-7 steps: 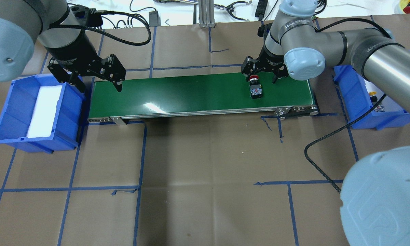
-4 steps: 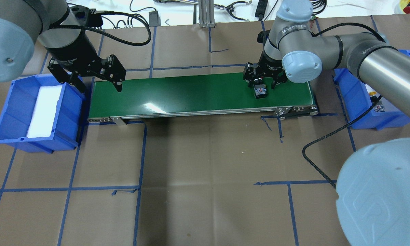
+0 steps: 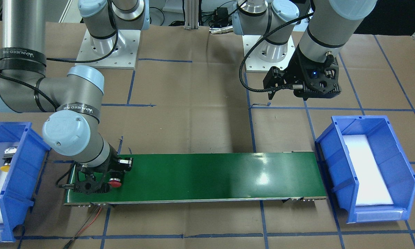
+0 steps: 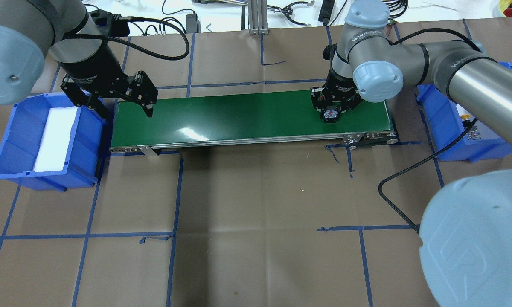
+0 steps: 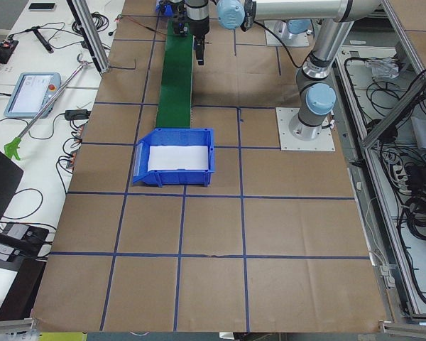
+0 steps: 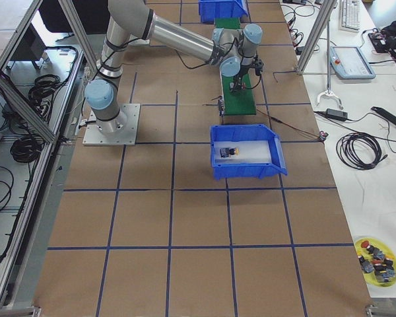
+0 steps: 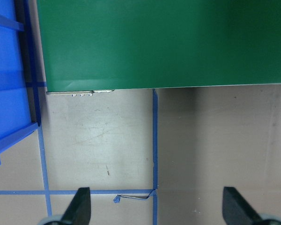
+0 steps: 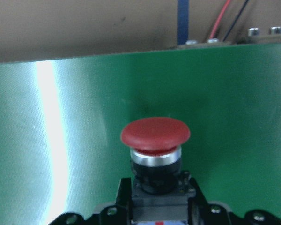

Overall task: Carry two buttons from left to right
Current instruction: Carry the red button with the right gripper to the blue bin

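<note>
The red button [image 8: 155, 134] lies on the green conveyor belt [image 4: 239, 115] near its right end, cap pointing away from the robot. My right gripper [image 4: 332, 111] is low over it and shut on its black-and-grey body; the red cap [image 3: 115, 182] sticks out past the fingers [image 8: 70, 219]. The yellow button [image 3: 5, 163] lies in the blue bin [image 3: 27, 145] beyond the belt's right end and also shows in the exterior right view [image 6: 230, 152]. My left gripper [image 4: 124, 110] hangs open and empty above the belt's left end, its fingertips [image 7: 82, 208] wide apart.
A second blue bin [image 4: 8, 140] with a white foam liner and no buttons stands off the belt's left end. Blue tape lines grid the brown paper table [image 4: 256, 213]. A black cable [image 4: 392, 183] loops near the right arm.
My right gripper has come down over the red button and closed from wide open onto its body. The button has shifted slightly right on the belt. The left arm has barely moved.
</note>
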